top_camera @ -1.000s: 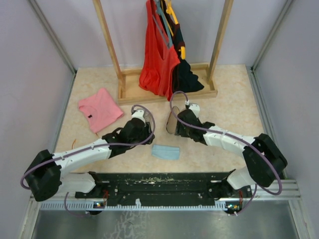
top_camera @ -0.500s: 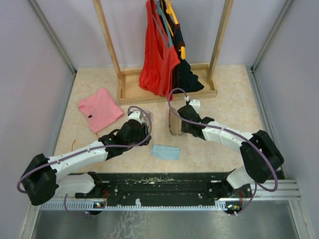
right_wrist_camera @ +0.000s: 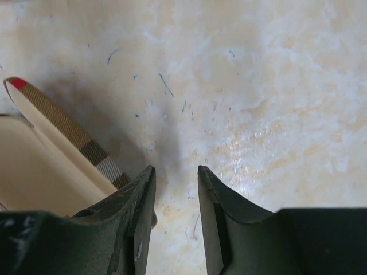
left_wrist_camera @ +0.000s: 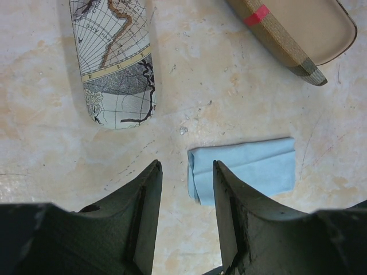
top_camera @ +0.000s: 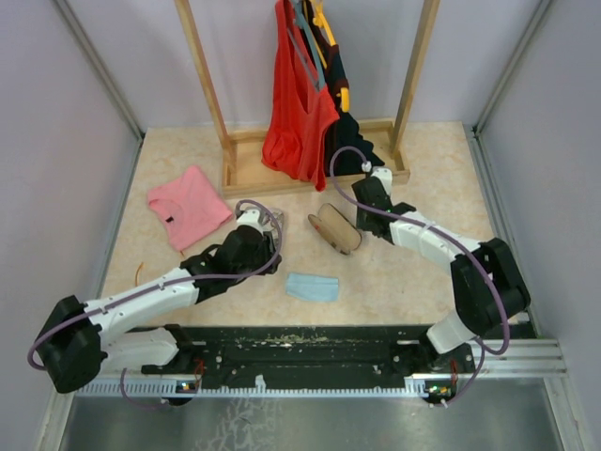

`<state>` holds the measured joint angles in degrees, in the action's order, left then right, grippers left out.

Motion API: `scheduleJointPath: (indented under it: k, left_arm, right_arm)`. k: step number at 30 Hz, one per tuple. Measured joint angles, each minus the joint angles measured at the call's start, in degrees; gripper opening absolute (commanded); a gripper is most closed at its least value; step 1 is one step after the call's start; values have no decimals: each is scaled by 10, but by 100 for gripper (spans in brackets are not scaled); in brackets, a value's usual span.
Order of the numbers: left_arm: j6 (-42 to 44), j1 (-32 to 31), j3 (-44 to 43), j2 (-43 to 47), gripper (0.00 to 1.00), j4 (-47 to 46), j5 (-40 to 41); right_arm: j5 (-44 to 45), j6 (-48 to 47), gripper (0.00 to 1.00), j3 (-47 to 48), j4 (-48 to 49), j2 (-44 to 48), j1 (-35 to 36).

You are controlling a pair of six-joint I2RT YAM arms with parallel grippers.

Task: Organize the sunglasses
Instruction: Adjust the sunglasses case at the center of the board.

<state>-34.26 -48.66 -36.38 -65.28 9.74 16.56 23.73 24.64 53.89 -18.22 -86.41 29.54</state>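
Brown checked case (top_camera: 336, 230), lid open, centre of frame on tabletop (top_camera: 432, 178); right claw (right_wrist_camera: 175, 172) just beside its rim, left claw (left_wrist_camera: 186, 166) over blue cloth (left_wrist_camera: 243, 169) edge, both parted and empty. No sunglasses visible in any view. Likely hazard: case nudged shut by right claw, cloth snagged by left.

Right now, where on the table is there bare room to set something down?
Bare tabletop lies back right, beside the rack base, and back left, behind the pink shirt. The middle is crowded: the brown case, blue cloth and map-print case lie close together, with the left gripper and right gripper among them.
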Motion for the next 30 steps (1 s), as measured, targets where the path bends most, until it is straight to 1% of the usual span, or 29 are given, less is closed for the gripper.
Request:
scheduleJointPath:
  k: [5,10,11,13,15,18,22,27,30]
  left_arm:
    - [0,4,0,9,48,8,2]
    - [2,11,0,12,48,9,2]
    - [3,12,0,12,48,9,2]
    - [5,15,0,10,48,8,1]
    - [7,16,0,6,48,8,1]
    - [7,18,0,2,48,7,-4]
    - [7,19,0,2,48,5,-9]
    - [9,21,0,2,48,5,-12]
    - [9,23,0,2,48,5,-12]
  right_arm:
    - [-34,-24,38,21,15,-15,-28]
    - [-64,-12,49,18,16,10,-31]
    - [-75,-5,51,11,16,25,-30]
    - [-92,11,59,-7,12,57,-30]
    - [-108,34,63,-30,11,88,-30]
    - [-123,67,64,-75,19,115,-30]
    - [-150,103,64,-124,29,117,-30]
    - [-189,124,64,-130,65,90,-30]
    - [-194,130,60,-125,81,63,-30]
